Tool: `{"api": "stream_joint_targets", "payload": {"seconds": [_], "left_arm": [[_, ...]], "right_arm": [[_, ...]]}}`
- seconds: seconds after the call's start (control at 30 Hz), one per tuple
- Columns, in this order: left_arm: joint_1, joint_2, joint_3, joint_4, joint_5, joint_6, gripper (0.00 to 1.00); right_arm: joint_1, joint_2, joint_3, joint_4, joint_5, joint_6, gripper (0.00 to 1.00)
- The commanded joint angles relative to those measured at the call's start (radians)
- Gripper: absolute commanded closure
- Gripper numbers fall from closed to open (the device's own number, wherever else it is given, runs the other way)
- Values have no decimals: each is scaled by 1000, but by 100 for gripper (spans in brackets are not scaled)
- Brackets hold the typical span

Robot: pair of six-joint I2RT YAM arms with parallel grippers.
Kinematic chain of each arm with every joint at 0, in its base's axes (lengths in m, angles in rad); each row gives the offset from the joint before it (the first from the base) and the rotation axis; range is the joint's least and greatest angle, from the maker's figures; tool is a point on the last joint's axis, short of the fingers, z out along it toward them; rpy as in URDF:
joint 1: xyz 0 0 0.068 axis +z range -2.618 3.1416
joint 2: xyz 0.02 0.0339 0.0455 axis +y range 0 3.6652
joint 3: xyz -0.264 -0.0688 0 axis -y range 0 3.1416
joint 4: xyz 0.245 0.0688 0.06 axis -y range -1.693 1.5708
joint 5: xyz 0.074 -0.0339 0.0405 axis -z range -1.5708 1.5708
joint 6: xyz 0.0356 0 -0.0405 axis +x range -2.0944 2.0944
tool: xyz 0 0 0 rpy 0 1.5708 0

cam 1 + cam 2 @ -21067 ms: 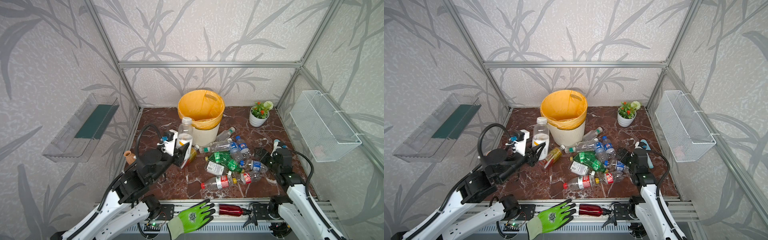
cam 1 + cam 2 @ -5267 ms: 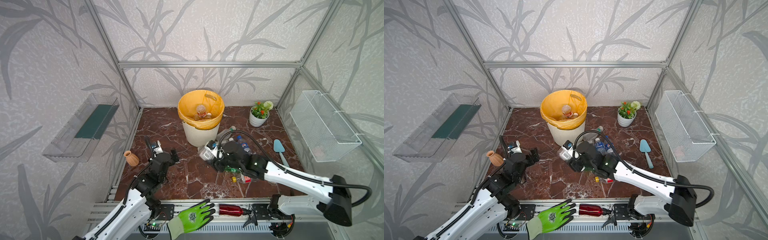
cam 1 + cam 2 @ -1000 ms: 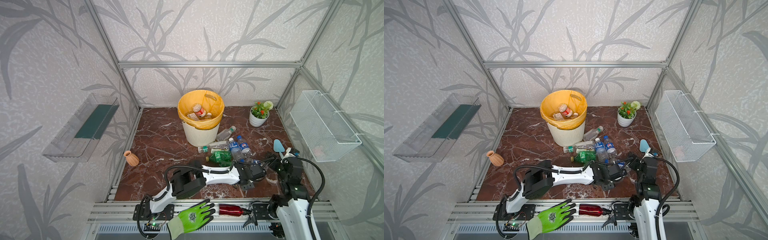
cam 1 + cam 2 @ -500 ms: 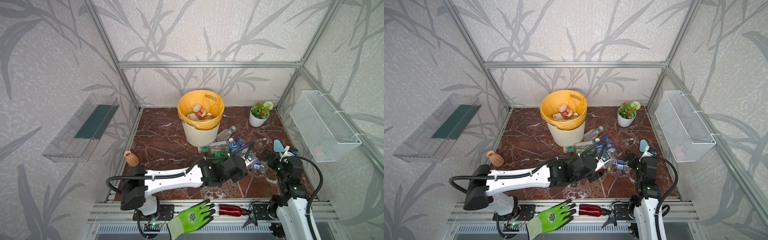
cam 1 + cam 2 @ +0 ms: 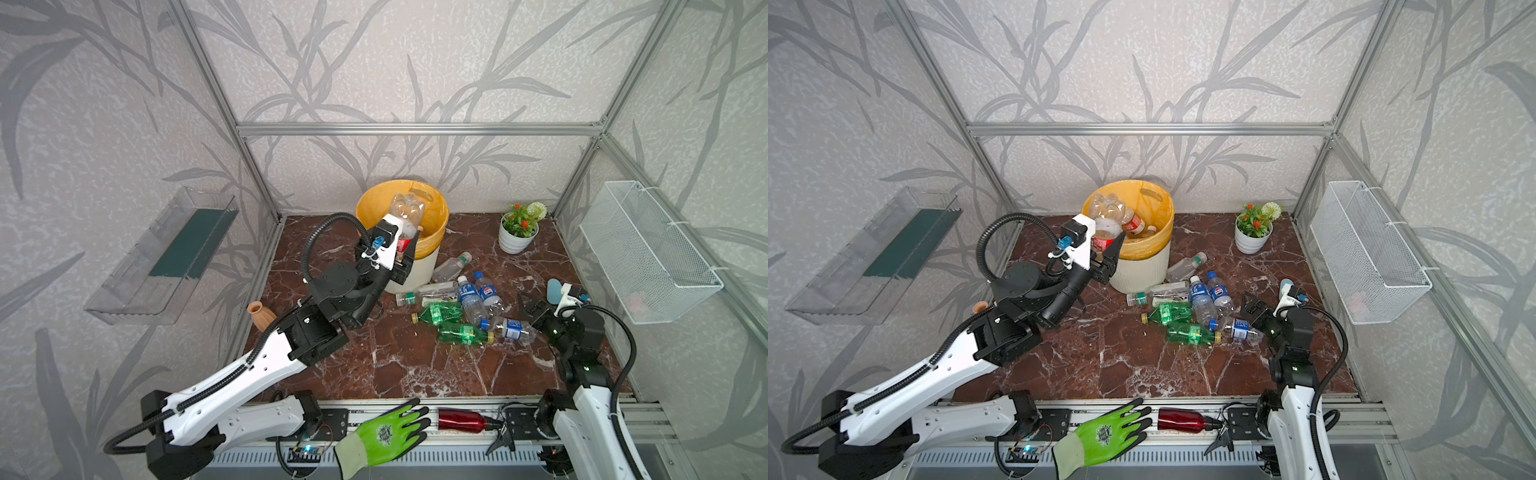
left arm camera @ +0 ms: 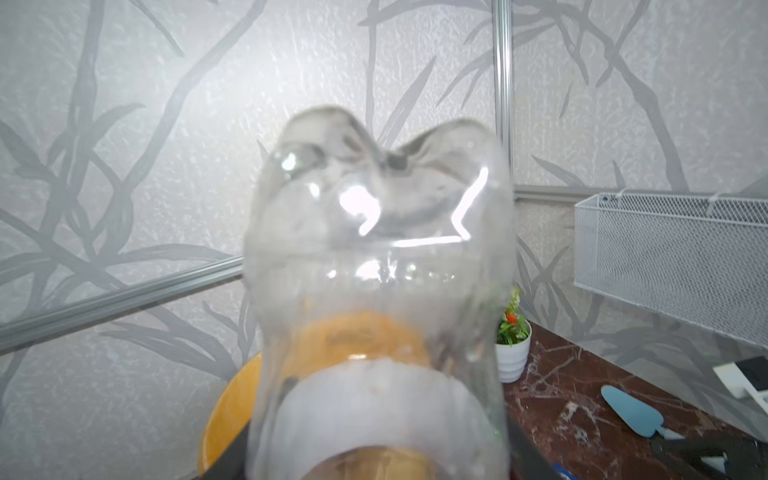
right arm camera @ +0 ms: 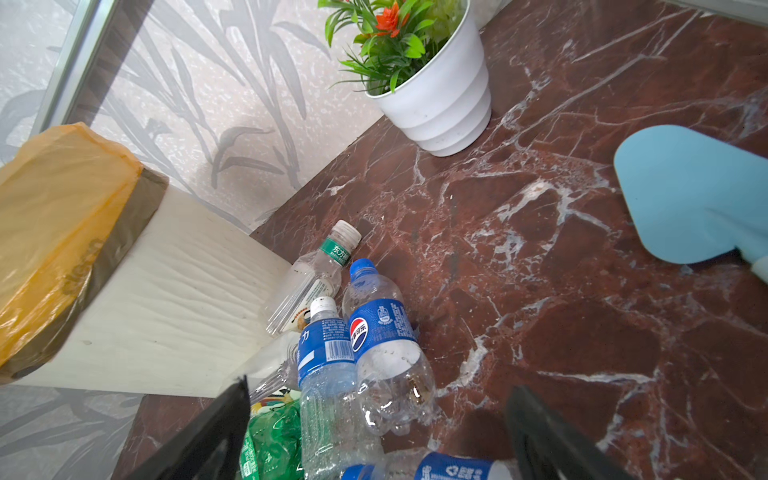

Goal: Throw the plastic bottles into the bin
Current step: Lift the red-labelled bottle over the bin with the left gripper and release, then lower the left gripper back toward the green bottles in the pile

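Observation:
My left gripper [image 5: 398, 251] [image 5: 1105, 249] is shut on a clear plastic bottle [image 5: 406, 210] [image 5: 1106, 210] with a red label, held base-up over the near left rim of the bin [image 5: 441, 210] [image 5: 1168, 208]. That bottle [image 6: 382, 249] fills the left wrist view. Other bottles [image 5: 1136, 224] lie inside the bin. Several bottles lie on the floor right of the bin, blue-labelled [image 5: 467, 293] [image 7: 328, 374] and green [image 5: 462, 332] [image 5: 1190, 332]. My right gripper [image 5: 536, 309] [image 7: 379, 388] stands open just right of the pile, beside a blue-labelled bottle [image 5: 513, 328].
A white flowerpot [image 5: 517, 241] stands at the back right and a terracotta vase [image 5: 259, 313] at the left wall. A blue trowel [image 5: 555, 286] lies by my right gripper. A green glove [image 5: 386, 436] and a red metal bottle [image 5: 461, 419] rest on the front rail.
My left arm has swung from the bottle pile back to the left and up to the bin's rim with the clear bottle. My right arm has stayed in place.

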Motion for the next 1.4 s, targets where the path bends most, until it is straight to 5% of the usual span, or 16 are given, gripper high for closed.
{"api": "stream_joint_targets", "payload": {"seconds": [0.0,0.13,0.2,0.3,0.43,0.67,1.0,1.37], "left_arm": [[108,99,64,70,121,-2,49],[301,306,187,14,262,-194,46],[344,412,263,-39,256,-226,30],[371,508,355,-127,270,-250,19],[372,466,279,-66,299,-256,5],[369,301,111,-2,365,-267,2],[187,75,-131,38,242,-181,3],[26,13,-290,-65,166,-208,3]], "right_arm": [[2,-18,6,23,-30,5,5],[2,-25,19,0,-29,0,5],[3,-30,24,-8,-29,0,5],[2,-33,41,-37,-27,-15,5],[3,-54,59,-101,4,-37,5],[3,-56,59,-141,52,-25,4],[28,-33,71,-286,75,143,8],[218,-52,81,-412,270,291,8]]}}
